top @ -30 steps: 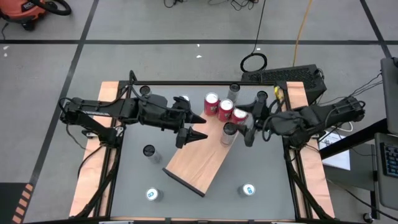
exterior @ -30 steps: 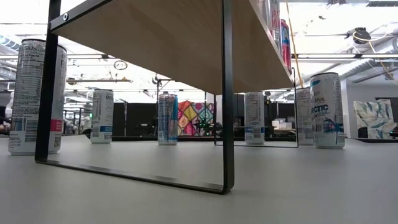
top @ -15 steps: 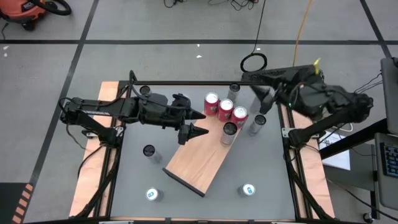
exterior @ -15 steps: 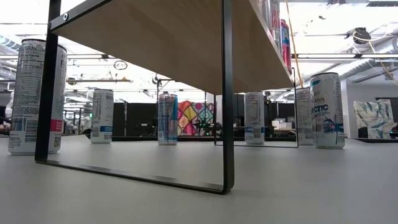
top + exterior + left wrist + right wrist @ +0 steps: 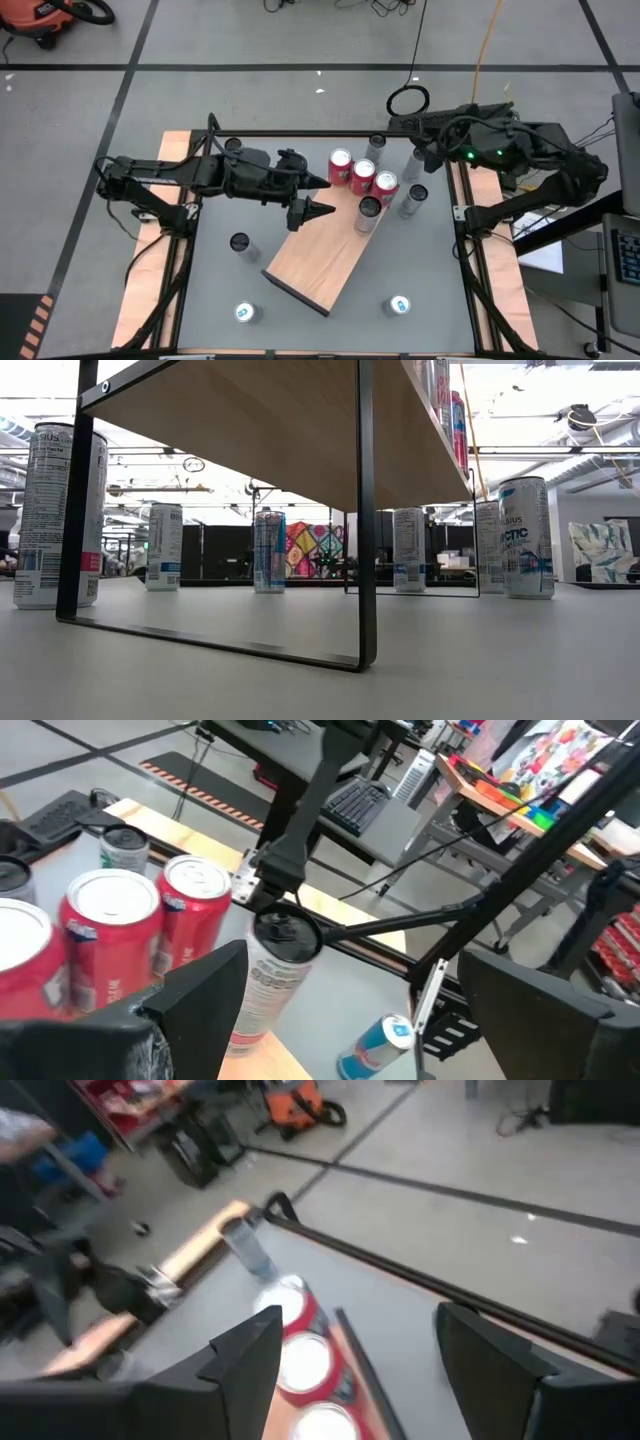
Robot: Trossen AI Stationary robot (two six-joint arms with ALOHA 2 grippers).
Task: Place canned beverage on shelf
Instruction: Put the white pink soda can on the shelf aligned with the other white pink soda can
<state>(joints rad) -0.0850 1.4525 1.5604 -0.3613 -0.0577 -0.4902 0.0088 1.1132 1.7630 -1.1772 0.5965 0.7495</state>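
High view: shelf (image 5: 318,255) on grey tabletop (image 5: 420,270); left hand (image 5: 318,196) open, right hand (image 5: 425,155) apart, empty.

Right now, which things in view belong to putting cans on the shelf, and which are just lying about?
Part of the job: shelf; three red cans and a dark-topped can standing on it; loose cans on the table, such as the silver can and the blue-topped can.
Just lying about: orange vacuum and cable loop, both on the floor.

Cans (image 5: 240,243) and shelf (image 5: 318,258) on grey table (image 5: 430,270)
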